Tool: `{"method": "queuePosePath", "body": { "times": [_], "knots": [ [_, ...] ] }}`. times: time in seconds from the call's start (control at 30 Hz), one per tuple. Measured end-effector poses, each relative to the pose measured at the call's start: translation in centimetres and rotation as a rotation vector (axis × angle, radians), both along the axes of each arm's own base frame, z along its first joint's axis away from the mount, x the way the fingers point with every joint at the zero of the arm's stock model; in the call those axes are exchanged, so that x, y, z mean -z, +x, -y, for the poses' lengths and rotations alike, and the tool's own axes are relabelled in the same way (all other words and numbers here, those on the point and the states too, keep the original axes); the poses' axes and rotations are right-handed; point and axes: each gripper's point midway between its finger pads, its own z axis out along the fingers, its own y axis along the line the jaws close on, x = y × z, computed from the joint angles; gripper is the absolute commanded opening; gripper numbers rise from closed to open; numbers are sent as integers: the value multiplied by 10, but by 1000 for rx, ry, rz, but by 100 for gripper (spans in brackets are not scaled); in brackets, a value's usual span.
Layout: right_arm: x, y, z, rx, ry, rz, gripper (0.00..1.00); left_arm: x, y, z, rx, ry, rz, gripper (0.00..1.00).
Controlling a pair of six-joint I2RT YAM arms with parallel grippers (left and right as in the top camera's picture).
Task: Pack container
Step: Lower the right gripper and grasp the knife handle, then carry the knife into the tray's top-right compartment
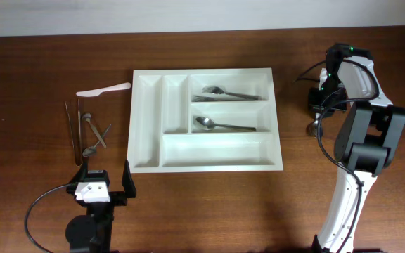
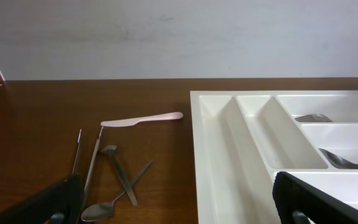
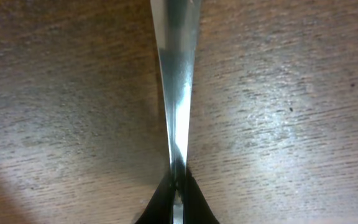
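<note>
The container [image 1: 138, 126] is a large white cutlery tray in the middle of the table, also seen in the left wrist view [image 2: 219, 155]. A fork [image 1: 223, 92] lies in its top long compartment and a spoon [image 1: 220, 125] in the middle one. The other compartments show nothing inside. My right gripper [image 1: 320, 107] is to the right of the tray, low over the table, and is shut on the handle of a metal spoon [image 1: 314, 128]. The right wrist view shows that handle [image 3: 178, 81] pinched between the fingertips [image 3: 178, 186]. My left gripper [image 1: 104, 181] is open and empty near the tray's front left corner.
Left of the tray lie a white plastic knife [image 1: 104, 89] and a loose pile of metal cutlery [image 1: 90, 130], also seen in the left wrist view [image 2: 114, 180]. The right arm's cable [image 1: 308, 74] loops beside the tray's right side.
</note>
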Motion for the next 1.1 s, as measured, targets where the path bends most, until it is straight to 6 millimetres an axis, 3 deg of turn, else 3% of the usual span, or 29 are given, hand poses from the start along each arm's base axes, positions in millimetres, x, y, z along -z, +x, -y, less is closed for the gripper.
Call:
{"method": "queuePosePath", "body": {
  "times": [0.2, 0.37, 0.53, 0.7, 0.9, 0.97, 1.1],
  "knots": [
    [-26, 15, 4, 0, -10, 31, 4, 0, 0, 0, 0, 0, 0, 99],
    [-75, 43, 7, -4, -28, 157, 4, 0, 0, 0, 0, 0, 0, 99],
    [-114, 59, -16, -134, 81, 268, 4, 0, 0, 0, 0, 0, 0, 99],
    [-133, 65, -72, -394, 239, 341, 4, 0, 0, 0, 0, 0, 0, 99],
    [-140, 59, -165, -745, 391, 384, 4, 0, 0, 0, 0, 0, 0, 99],
    [-141, 47, -202, -910, 433, 382, 4, 0, 0, 0, 0, 0, 0, 99],
    [-142, 26, -237, -1122, 490, 363, 4, 0, 0, 0, 0, 0, 0, 99]
  ]
}}
